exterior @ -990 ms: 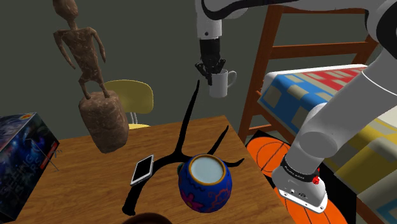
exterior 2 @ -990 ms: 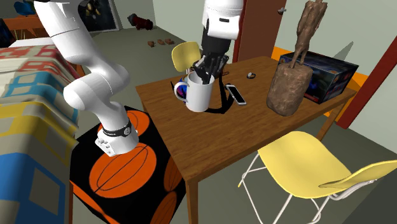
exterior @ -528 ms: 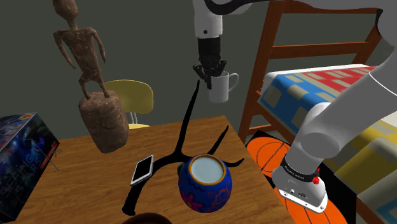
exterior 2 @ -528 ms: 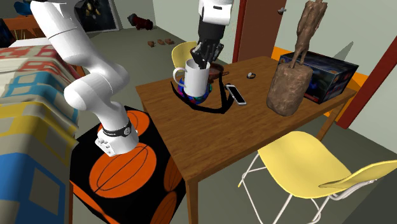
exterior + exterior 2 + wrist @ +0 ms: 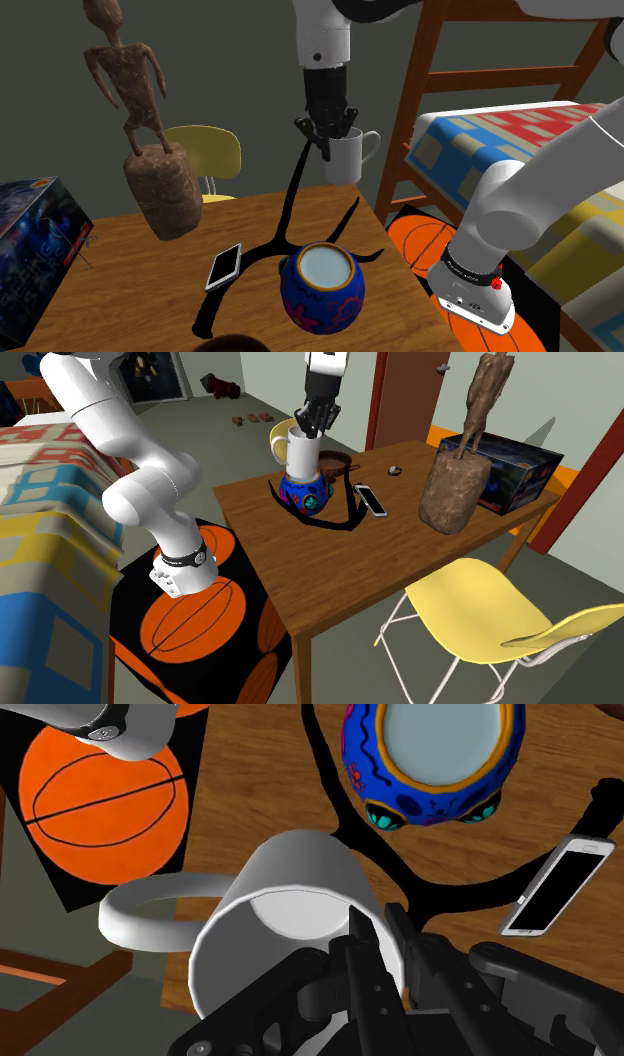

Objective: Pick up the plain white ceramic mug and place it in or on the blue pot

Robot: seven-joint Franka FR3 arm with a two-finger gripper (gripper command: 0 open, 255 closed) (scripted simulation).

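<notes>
Seen from the wrist, the black gripper (image 5: 380,929) pinches the wall of the white mug (image 5: 290,894), one finger inside the rim and the other outside, closed to the thickness of that wall. The mug hangs upright from the fingers, clear of the table, its handle pointing away from the fingers towards the basketball-printed stand (image 5: 100,794). Past the mug, lower down, the blue painted pot (image 5: 365,774) sits mouth-up on the wooden table (image 5: 120,290), not directly under the mug. A black antler-like piece (image 5: 330,764) lies under and around the pot, and a white-edged smartphone (image 5: 555,889) lies flat beside it.

In the shoulder view the gripper (image 5: 325,128) and mug (image 5: 343,160) hang above the table's far edge, higher and farther than the pot (image 5: 322,290), with the handle to that view's right. In the second exterior view the mug (image 5: 303,450) shows just above the pot (image 5: 303,492).

Farther along the table stand a brown carved figure (image 5: 150,150) on a rough block and a dark printed box (image 5: 35,240). Beyond the table are a yellow chair (image 5: 205,150) and a wooden bunk bed with a patchwork quilt (image 5: 540,130)
</notes>
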